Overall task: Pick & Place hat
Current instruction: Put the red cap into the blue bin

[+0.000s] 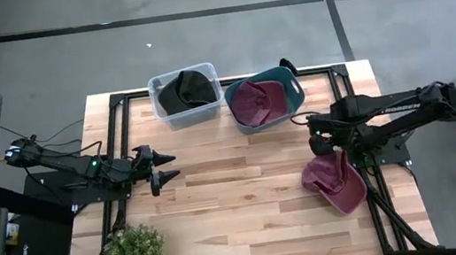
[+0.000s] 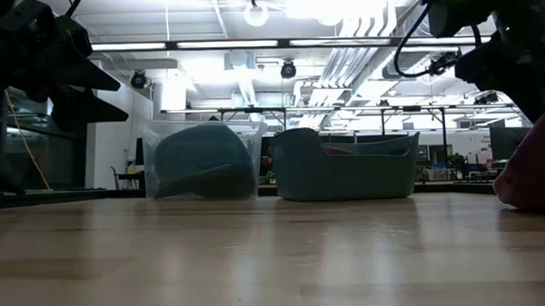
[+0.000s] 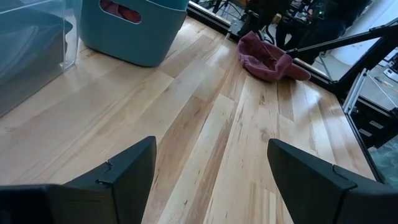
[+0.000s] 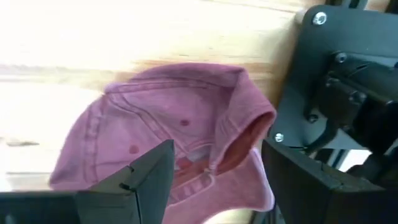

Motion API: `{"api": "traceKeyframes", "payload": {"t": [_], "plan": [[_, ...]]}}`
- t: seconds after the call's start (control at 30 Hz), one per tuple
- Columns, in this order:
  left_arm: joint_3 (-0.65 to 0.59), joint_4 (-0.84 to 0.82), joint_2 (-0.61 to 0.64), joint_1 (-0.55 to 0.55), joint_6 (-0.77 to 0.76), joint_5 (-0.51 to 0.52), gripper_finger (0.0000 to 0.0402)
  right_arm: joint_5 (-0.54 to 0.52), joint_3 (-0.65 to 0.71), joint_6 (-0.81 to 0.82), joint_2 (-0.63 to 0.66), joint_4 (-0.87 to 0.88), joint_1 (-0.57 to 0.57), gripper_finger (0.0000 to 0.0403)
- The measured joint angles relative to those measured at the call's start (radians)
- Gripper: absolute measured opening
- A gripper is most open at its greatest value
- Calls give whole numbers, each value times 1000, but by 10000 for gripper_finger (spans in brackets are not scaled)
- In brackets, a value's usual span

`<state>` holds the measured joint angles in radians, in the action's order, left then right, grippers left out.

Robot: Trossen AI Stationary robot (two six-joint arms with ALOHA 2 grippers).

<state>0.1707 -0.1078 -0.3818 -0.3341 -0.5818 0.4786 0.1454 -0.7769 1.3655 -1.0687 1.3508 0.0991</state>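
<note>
You are working the right gripper (image 1: 318,143) at the right of the high view, hovering just above the maroon hat (image 1: 336,182), which is lying at the table's (image 1: 239,206) right edge, partly over the black frame rail (image 1: 377,180). Its fingers are standing wide, holding nothing. To grip well, I judge you should be descending onto the raised fold of the crown (image 4: 239,134), not the flat brim. The edge leaves little margin; keep the fingers clear of the rail. The teal bin (image 1: 292,92), upper centre, already holds a maroon hat; the path to it is lying open. The left gripper (image 1: 165,168) is waiting wide open at centre left.
</note>
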Motion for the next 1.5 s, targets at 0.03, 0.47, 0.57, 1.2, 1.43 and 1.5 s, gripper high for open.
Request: {"api": "traceKeyframes", "payload": {"t": [0.03, 0.47, 0.57, 1.2, 1.43, 1.5], "plan": [[0, 0, 0, 0, 0, 0, 292, -6, 0, 24, 0, -2, -8, 236], [0, 0, 0, 0, 0, 0, 292, -25, 38, 247, -78, -50, -92, 236], [0, 0, 0, 0, 0, 0, 292, -39, 38, 291, -125, -59, -104, 236], [0, 0, 0, 0, 0, 0, 292, -11, 38, 170, -244, -144, -104, 236], [0, 0, 0, 0, 0, 0, 292, -31, 38, 179, -228, -100, -77, 236], [0, 0, 0, 0, 0, 0, 292, -31, 38, 190, -228, -81, -72, 236]]}}
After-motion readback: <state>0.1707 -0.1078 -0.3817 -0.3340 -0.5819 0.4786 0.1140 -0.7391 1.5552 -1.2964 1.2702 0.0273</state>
